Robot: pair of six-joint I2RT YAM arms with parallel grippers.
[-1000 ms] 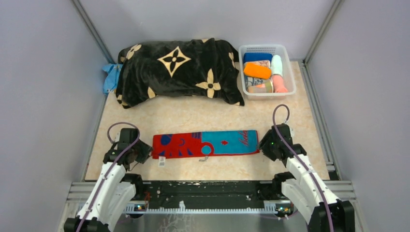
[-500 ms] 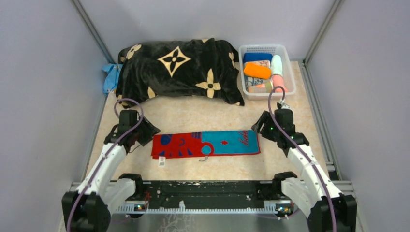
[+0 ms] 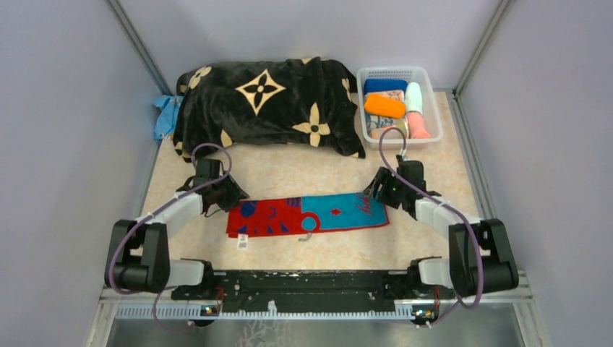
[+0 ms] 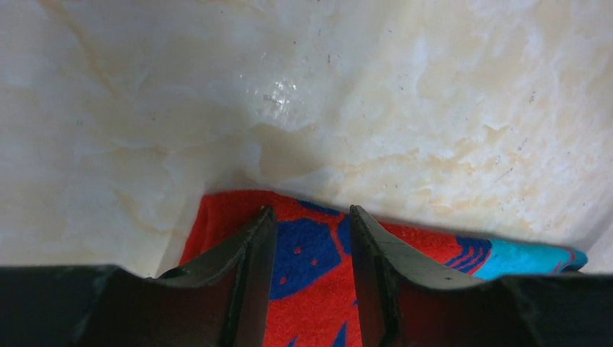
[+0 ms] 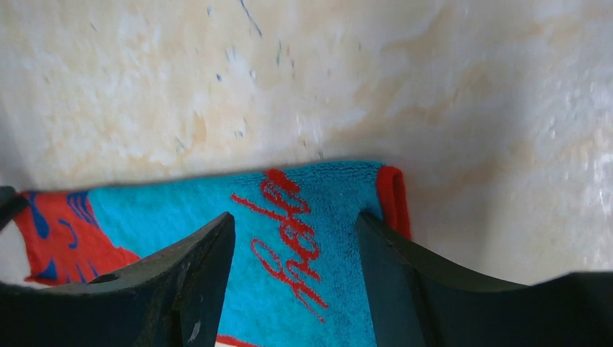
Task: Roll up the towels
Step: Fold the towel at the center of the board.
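Note:
A red-and-turquoise patterned towel [image 3: 307,215], folded into a long strip, lies flat across the middle of the table. My left gripper [image 3: 233,196] is open at its far left corner. In the left wrist view that gripper [image 4: 309,211] has both fingers over the red end of the towel [image 4: 311,260], with nothing pinched between them. My right gripper [image 3: 376,191] is open at the far right corner. In the right wrist view it [image 5: 295,217] straddles the turquoise end of the towel [image 5: 144,210] with its red script. Whether the fingertips touch the cloth is unclear.
A big black blanket with cream flowers [image 3: 267,108] lies at the back. A light blue cloth [image 3: 165,116] sticks out at its left. A white plastic basket [image 3: 396,73] at the back right holds several rolled towels, among them an orange one [image 3: 384,105] and a pink one [image 3: 417,129].
Both arms have stretched forward, carrying the grippers from the towel's two short ends to its far corners. The towel has stayed where it was.

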